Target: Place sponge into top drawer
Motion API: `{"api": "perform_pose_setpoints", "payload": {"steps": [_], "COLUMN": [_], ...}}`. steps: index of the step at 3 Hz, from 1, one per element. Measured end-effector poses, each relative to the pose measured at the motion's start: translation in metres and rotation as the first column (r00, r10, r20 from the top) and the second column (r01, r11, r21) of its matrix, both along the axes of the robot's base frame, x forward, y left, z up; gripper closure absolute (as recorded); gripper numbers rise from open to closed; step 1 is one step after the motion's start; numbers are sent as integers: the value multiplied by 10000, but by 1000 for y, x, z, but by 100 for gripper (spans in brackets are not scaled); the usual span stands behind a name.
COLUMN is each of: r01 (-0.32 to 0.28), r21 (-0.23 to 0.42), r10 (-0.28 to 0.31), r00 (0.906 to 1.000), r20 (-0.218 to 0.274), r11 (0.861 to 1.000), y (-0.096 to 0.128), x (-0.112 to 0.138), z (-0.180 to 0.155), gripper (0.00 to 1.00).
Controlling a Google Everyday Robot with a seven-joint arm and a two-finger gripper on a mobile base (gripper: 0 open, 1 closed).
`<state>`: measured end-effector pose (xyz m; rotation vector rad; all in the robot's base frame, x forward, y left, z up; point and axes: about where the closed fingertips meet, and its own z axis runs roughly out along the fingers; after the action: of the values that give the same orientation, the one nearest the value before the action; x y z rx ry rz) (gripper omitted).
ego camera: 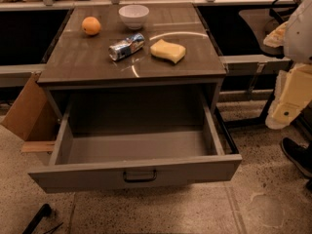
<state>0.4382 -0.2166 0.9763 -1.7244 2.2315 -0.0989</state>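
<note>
The pale yellow sponge point(168, 50) lies on the brown cabinet top point(87, 62), right of centre, next to a crushed can point(126, 46). The top drawer point(134, 172) is pulled wide open below it, grey inside and empty, with a dark bar handle point(140, 176) on its front panel. My gripper point(282, 117) hangs at the right edge of the view on the white arm point(298, 30). It is beside the cabinet, right of the drawer and well apart from the sponge, and holds nothing that I can see.
An orange point(91, 25) and a white bowl point(133, 15) stand at the back of the cabinet top. A cardboard box point(29, 113) leans at the left. A dark shoe point(296, 155) is on the floor at the right, and a black tool point(38, 218) at the lower left.
</note>
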Motion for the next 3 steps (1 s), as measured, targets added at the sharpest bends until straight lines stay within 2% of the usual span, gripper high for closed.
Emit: {"api": "perform_pose_setpoints", "payload": {"steps": [1,2,3], "r01": [1,226,123], "r21": [3,1123,2461], "r10": [-1,-241,-158], "r00": [10000,9996,9998], "r20": [0,121,122], "r11": [10000,9934,9692], "y": [0,16,39], "x": [0,28,66], "z": [0,-4,-7], "gripper": [0,0,0]}}
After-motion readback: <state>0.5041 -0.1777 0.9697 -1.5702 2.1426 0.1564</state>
